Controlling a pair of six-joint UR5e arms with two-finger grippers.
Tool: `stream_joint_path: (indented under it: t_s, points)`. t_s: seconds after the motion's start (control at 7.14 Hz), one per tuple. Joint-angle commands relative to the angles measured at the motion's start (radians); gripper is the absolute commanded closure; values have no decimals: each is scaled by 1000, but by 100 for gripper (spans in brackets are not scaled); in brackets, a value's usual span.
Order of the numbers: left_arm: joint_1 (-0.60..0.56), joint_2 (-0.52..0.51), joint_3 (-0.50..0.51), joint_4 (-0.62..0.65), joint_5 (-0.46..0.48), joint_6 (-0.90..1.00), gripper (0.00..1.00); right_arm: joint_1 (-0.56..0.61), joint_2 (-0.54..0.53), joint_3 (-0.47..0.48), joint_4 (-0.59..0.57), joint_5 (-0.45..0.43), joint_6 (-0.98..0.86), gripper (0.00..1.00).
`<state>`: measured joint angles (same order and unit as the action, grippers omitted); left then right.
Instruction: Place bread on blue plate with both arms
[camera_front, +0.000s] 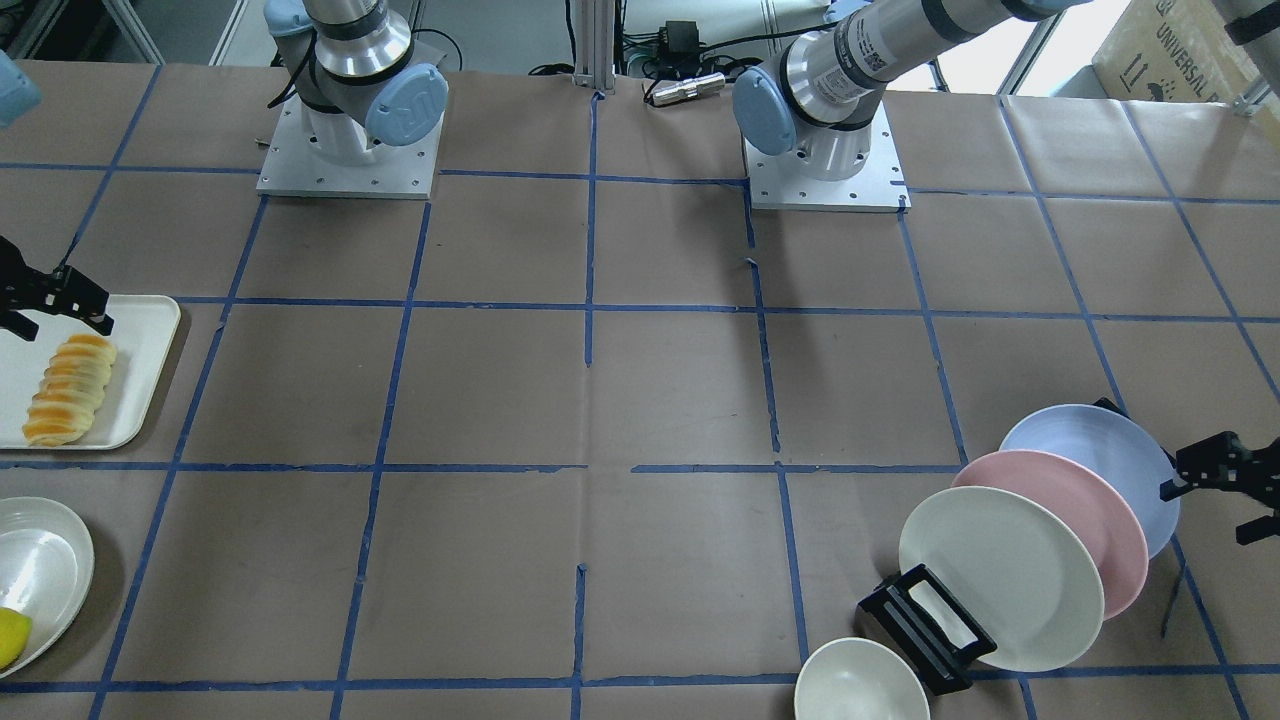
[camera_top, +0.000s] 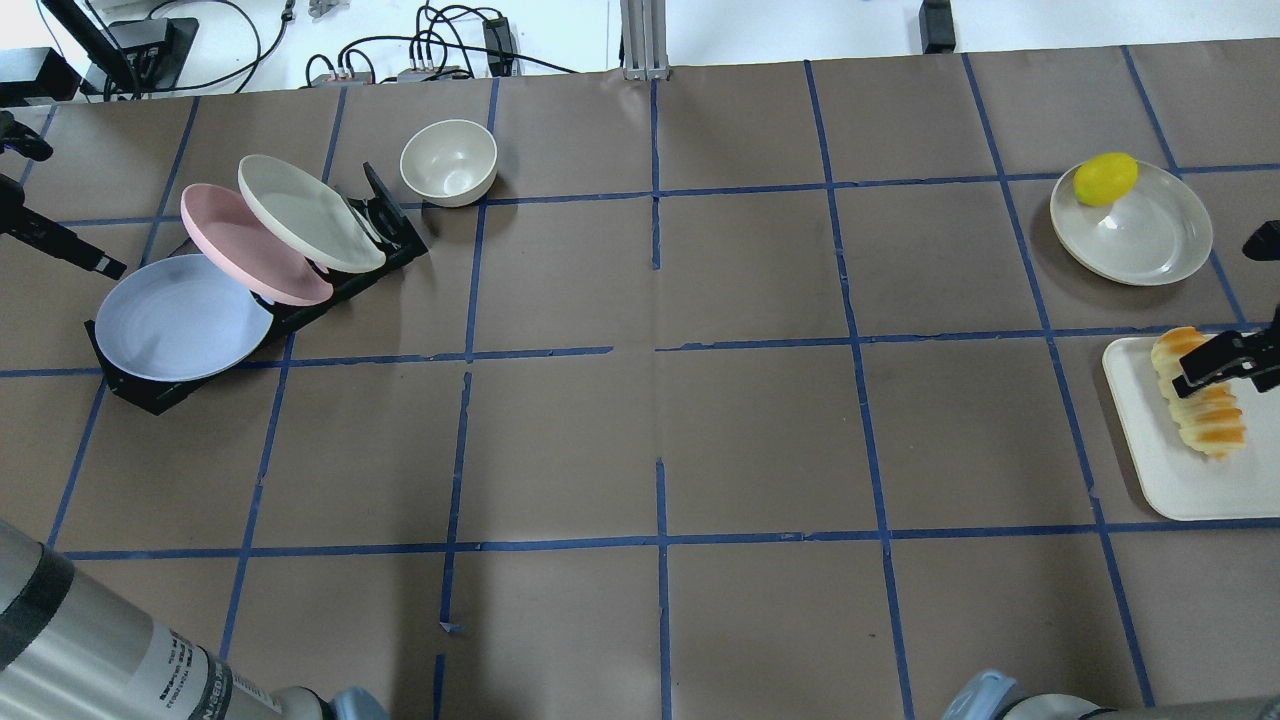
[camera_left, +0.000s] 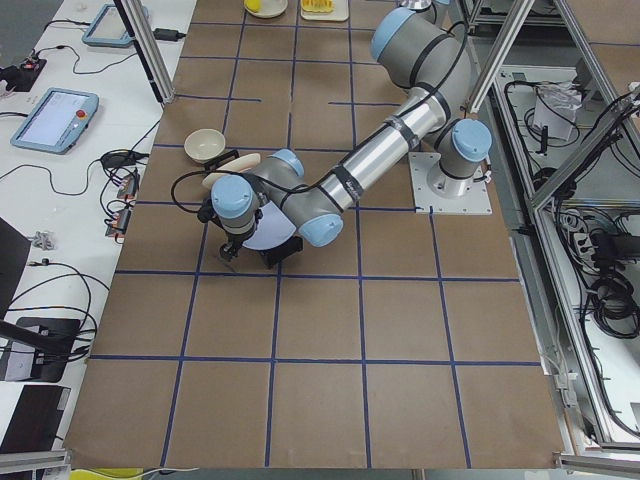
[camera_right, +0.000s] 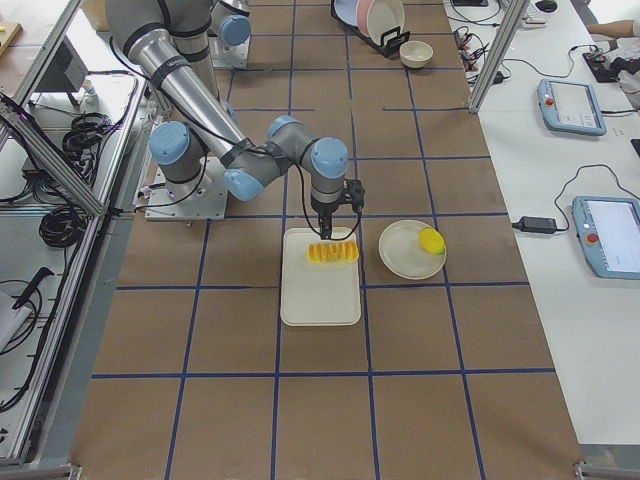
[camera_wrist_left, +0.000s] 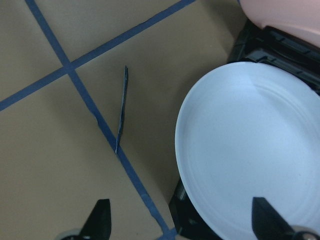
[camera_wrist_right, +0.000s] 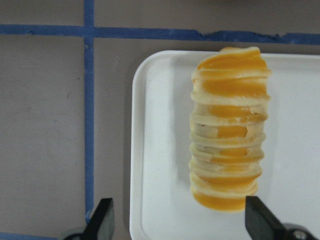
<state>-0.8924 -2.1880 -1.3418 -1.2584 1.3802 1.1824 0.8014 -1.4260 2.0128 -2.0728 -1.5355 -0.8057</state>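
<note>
The bread (camera_front: 70, 390) lies on a white tray (camera_front: 140, 340) at the table's right end; it also shows in the overhead view (camera_top: 1200, 410). My right gripper (camera_front: 55, 322) hovers open over the loaf's near end. In the right wrist view its fingertips (camera_wrist_right: 105, 220) spread wider than the bread (camera_wrist_right: 227, 130), apart from it. The blue plate (camera_front: 1110, 460) leans in a black rack at the left end, lowest of three plates. My left gripper (camera_front: 1215, 510) is open and empty beside its outer rim. In the left wrist view the blue plate (camera_wrist_left: 250, 150) lies partly between the fingertips (camera_wrist_left: 100, 220).
A pink plate (camera_front: 1060, 520) and a cream plate (camera_front: 1000, 575) lean in the same rack (camera_front: 925, 625). A cream bowl (camera_front: 860, 680) stands beside it. A cream dish (camera_top: 1150, 240) with a yellow lemon (camera_top: 1105, 178) sits beyond the tray. Blue tape lines cross the brown tabletop.
</note>
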Motion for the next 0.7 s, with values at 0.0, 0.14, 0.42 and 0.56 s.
stream_joint_path:
  t_s: [0.0,0.14,0.42,0.56]
  points:
    - [-14,-55,-9,-1,3,-55,0,-44,85,-2,-64,2,-3,8]
    - [-13,-74,-10,-1,5,-56,0,-44,122,0,-96,2,-1,8]
    - [-13,-70,-4,-9,13,-99,58,-41,131,0,-125,2,-1,9]
    - [-19,-59,-3,-12,35,-139,79,-41,131,0,-133,2,-1,15]
